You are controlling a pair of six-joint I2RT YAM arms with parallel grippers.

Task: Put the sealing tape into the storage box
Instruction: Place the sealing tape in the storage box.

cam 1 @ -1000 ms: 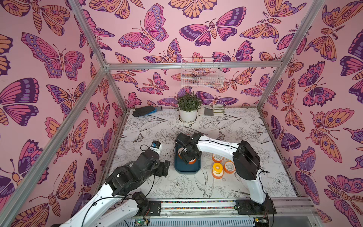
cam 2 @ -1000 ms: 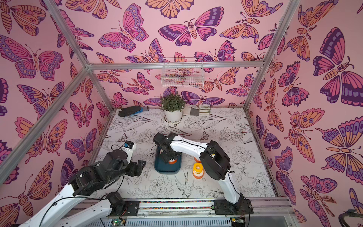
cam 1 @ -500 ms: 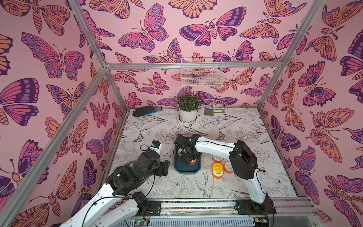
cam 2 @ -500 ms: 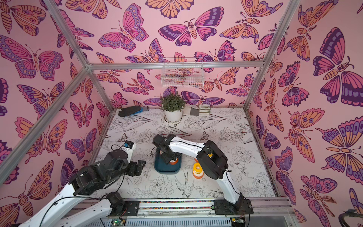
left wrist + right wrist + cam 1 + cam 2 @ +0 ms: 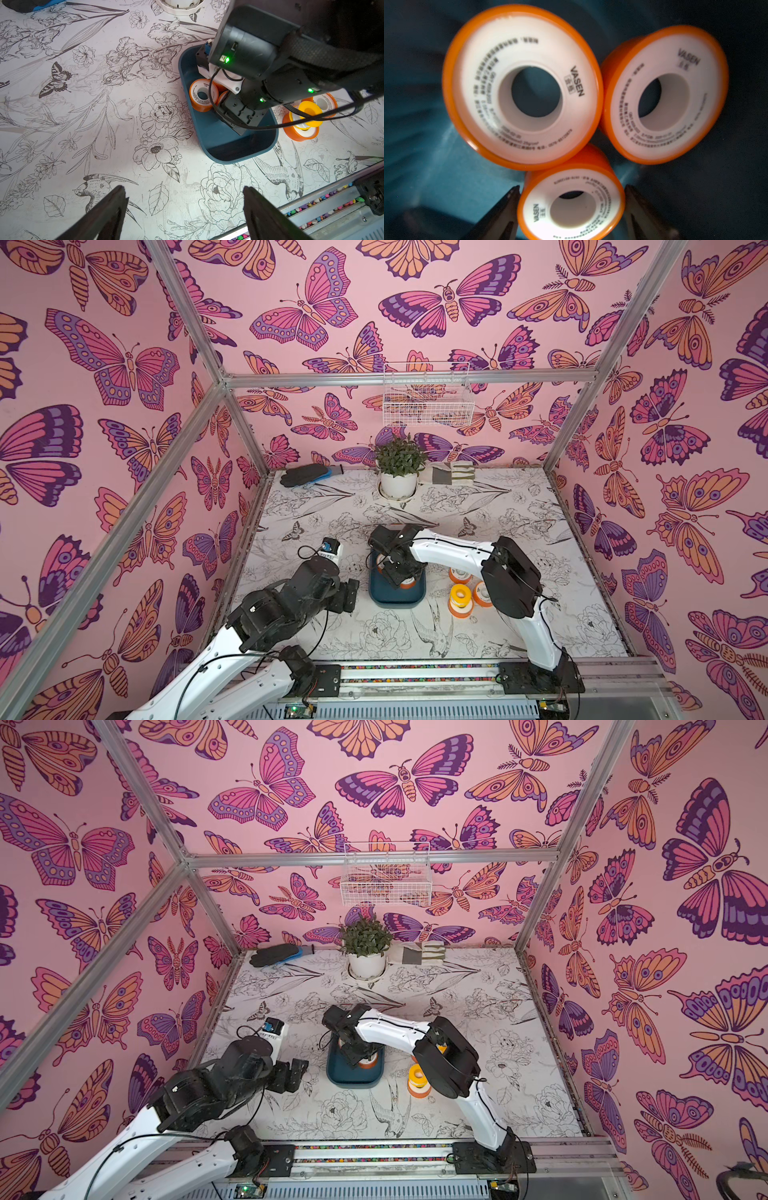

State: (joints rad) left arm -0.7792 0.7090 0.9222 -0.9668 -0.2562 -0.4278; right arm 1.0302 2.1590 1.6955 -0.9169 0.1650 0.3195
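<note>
Hovering over the near part of the table (image 5: 374, 635), the left fingers (image 5: 112, 209) stand wide apart and hold nothing. A little farther, several spools of sealing tape (image 5: 459, 597) sit on the table just beside the storage box (image 5: 392, 601), a yellow one stacked on an orange one. Inside the box lie three orange spools. The right fingers (image 5: 504, 209) stand close on both sides of one, but I cannot tell if they press it. Far behind are a potted plant (image 5: 399, 472), a dark glove (image 5: 305, 475) and a wire basket (image 5: 428, 402).
</note>
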